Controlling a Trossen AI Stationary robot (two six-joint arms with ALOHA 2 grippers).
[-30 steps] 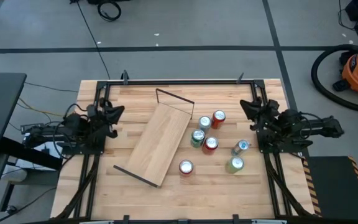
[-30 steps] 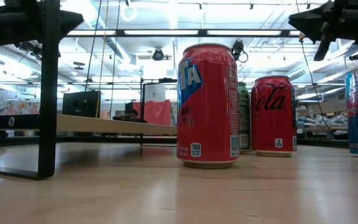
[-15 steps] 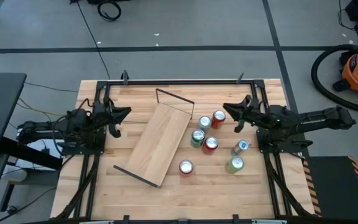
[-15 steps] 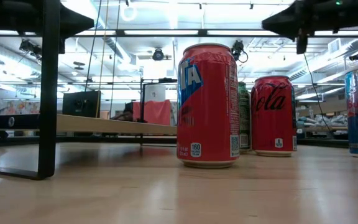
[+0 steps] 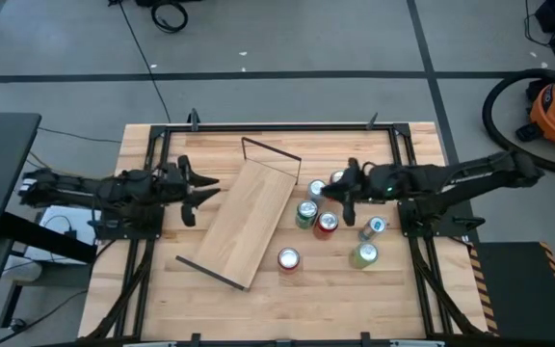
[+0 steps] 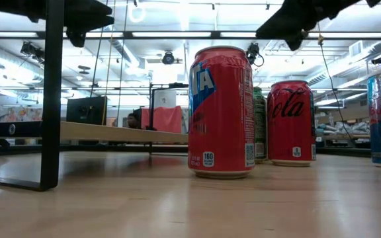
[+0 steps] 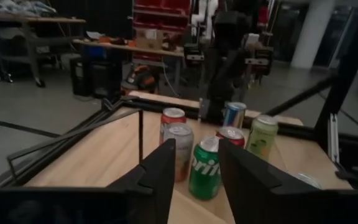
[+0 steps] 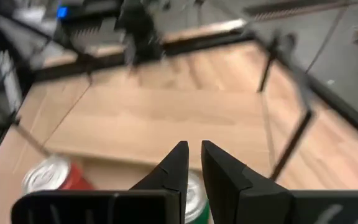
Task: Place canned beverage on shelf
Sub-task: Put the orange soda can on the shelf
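From above, my left gripper [image 5: 193,191] hovers with fingers spread just left of the shelf [image 5: 247,222]; my right gripper [image 5: 340,193] hangs pressed together over the 7 cans [image 5: 327,223] right of the shelf. In its wrist view, I'd open before descending, centred on 1 can.

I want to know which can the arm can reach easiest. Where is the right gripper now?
In the high view, the right gripper hangs over the can cluster right of the shelf, above the red can and green can.
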